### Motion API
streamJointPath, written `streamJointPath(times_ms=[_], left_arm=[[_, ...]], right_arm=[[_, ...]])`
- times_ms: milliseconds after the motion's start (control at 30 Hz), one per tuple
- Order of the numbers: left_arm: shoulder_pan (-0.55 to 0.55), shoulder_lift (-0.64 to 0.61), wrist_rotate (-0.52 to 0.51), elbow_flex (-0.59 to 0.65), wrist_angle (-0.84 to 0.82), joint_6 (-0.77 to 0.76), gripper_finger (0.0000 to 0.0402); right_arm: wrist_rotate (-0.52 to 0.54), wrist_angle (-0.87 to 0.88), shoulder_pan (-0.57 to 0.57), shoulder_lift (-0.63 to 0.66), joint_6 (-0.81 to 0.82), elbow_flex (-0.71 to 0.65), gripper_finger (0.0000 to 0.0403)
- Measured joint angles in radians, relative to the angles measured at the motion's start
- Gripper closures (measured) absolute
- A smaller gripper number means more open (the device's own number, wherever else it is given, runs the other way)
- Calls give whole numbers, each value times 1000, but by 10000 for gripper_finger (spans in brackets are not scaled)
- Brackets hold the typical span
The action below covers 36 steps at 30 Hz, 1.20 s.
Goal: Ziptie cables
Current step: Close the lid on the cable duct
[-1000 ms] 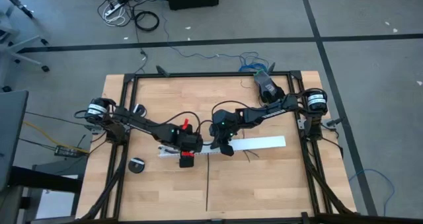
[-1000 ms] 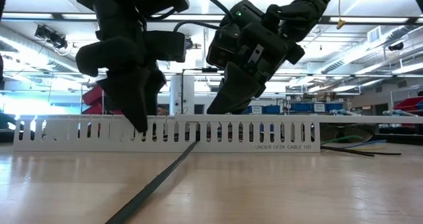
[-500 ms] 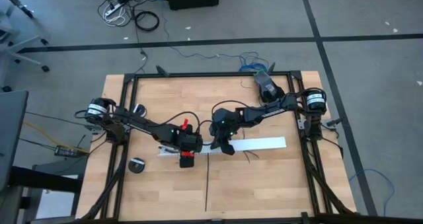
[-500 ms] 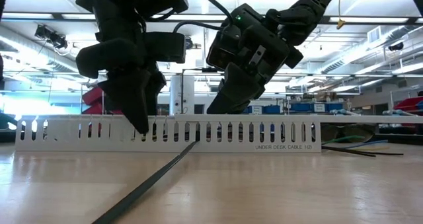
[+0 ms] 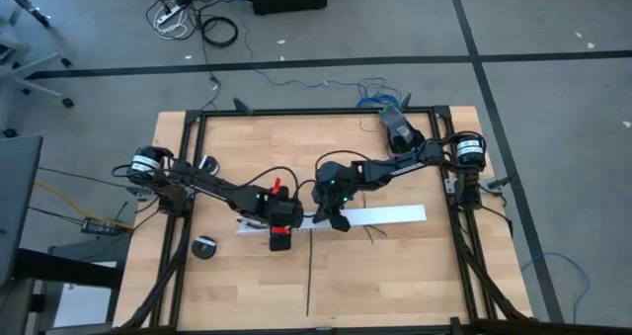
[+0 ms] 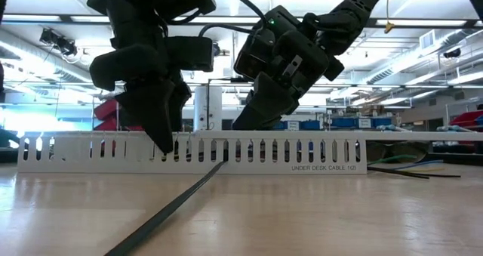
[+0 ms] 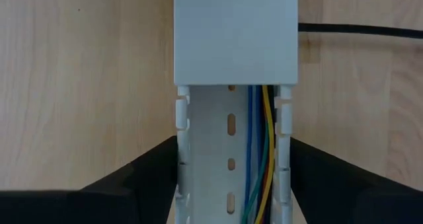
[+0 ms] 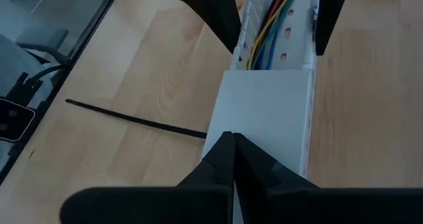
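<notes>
A long white slotted channel (image 5: pixel 380 215) lies across the middle of the table. The cables (image 7: pixel 261 151), thin blue, yellow, green and orange wires, run inside its open part, and some trail out of its right end (image 6: pixel 407 169). A white cover (image 8: pixel 264 112) closes the rest of the channel. My left gripper (image 5: pixel 278 228) straddles the open part. My right gripper (image 8: pixel 231 145) is shut, its tips at the cover. The ziptie (image 5: pixel 309 276), a thin black strip, lies flat on the wood and runs from the channel toward the near edge. My left gripper holds the channel by its two slotted side walls (image 7: pixel 182 158), one finger outside each wall. The fingers come steeply from above and stand across the channel, which rests flat on the table. My right gripper presses its shut fingertips (image 8: pixel 228 151) on the cover's top, near the end that borders the open part. It slants down from the table's far right.
A small round black object (image 5: pixel 204 247) lies on the wood near the left front. A black and green device (image 5: pixel 395 125) sits at the far right corner. Black frame rails (image 5: pixel 188 177) border the table. Bare wood lies on the near side of the channel.
My right gripper has turned a little at the wrist, its shut tips staying at the cover. The channel, the cables and my left gripper have kept their places.
</notes>
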<state>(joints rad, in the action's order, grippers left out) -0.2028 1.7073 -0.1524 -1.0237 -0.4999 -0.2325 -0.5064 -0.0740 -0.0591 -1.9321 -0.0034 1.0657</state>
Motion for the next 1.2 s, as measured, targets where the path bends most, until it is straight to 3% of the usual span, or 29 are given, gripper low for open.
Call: streamJointPath(times_ms=[200, 333, 800, 1200], left_arm=[[0, 0, -10, 0, 21, 22, 149], [0, 0, -10, 0, 6, 22, 149], [0, 0, -23, -1, -11, 19, 149], [10, -5, -19, -11, -83, 17, 111]], right_arm=[[-11, -12, -3, -29, -1, 13, 403], [-71, -17, -6, -101, -3, 63, 403], [-67, 32, -23, -122, -35, 110, 403], [-92, 68, -24, -120, -27, 111, 403]])
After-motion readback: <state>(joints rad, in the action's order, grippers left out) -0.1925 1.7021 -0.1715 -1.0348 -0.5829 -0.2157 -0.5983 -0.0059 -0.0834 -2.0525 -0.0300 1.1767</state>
